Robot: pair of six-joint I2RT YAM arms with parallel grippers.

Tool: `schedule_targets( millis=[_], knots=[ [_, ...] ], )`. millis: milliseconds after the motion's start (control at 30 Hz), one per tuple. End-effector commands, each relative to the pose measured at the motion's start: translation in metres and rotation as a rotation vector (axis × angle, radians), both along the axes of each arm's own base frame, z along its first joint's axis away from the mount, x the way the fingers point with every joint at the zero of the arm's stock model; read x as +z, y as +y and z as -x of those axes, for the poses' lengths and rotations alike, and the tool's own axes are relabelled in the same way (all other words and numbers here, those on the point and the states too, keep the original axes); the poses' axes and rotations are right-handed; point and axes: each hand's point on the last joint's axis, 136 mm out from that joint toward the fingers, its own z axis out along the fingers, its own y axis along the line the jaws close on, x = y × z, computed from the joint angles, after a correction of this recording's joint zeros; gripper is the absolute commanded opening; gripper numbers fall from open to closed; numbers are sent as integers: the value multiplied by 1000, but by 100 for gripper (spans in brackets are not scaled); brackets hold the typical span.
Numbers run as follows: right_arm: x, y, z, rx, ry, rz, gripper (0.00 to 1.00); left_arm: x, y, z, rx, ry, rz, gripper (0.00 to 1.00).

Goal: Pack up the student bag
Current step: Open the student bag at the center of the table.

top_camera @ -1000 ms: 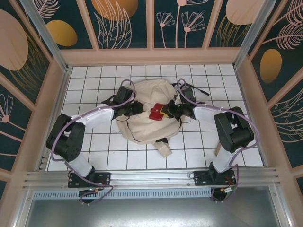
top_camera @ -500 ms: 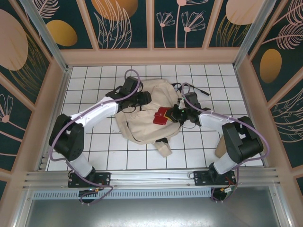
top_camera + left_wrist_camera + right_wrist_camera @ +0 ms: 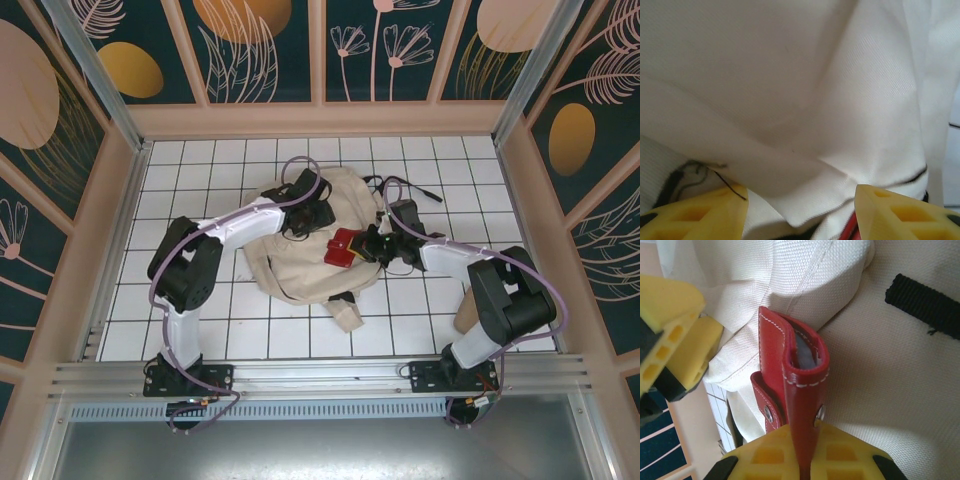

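The student bag (image 3: 300, 265) lies slumped on the tiled table (image 3: 200, 320), about midway between the left and right edges and nearer the far edge than the near one. A black strap (image 3: 925, 305) crosses its canvas. Right gripper (image 3: 805, 452): pressed together on the lower edge of a red leather case (image 3: 797, 380), which is held on edge against a stitched fold of the bag. In the top view the case sits over the right half of the bag. Left gripper (image 3: 800, 205): fingers spread, with loose canvas bunched between and beyond them and nothing pinched. Status: the case is at the bag but not visibly inside it. Whether a compartment stands open under the folds cannot be determined. Judged remaining: expose the opening, insert the case, release it, then close the zipper.
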Motion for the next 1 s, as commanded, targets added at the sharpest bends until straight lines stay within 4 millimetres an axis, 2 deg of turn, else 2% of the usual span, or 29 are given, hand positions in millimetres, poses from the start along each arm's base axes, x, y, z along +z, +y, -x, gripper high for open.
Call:
schedule_targets(
  millis=[0,133,267,367,467,600,700,800,967],
  knots=[
    [-10,-9,4,-21,5,37,0,-5,18,-10,114,7,-95,57],
    [-13,-11,4,-22,1,51,0,-22,30,-6,157,51,-162,57],
    [-16,-13,5,-20,-2,68,0,-28,34,-11,165,57,-219,55],
    [-20,-13,6,-12,2,73,0,-23,33,-16,175,39,-223,47],
    [-25,-13,8,-6,14,79,0,-17,28,-20,184,21,-186,36],
    [-29,-14,10,-3,21,81,0,0,17,-23,189,-7,-94,17],
    [-29,-14,11,0,14,78,0,17,16,-25,205,-42,-47,11],
    [-22,-16,11,15,-21,87,0,38,14,-25,204,-87,9,0],
    [6,-23,9,49,-156,57,0,72,1,-19,129,-159,137,0]
  ],
)
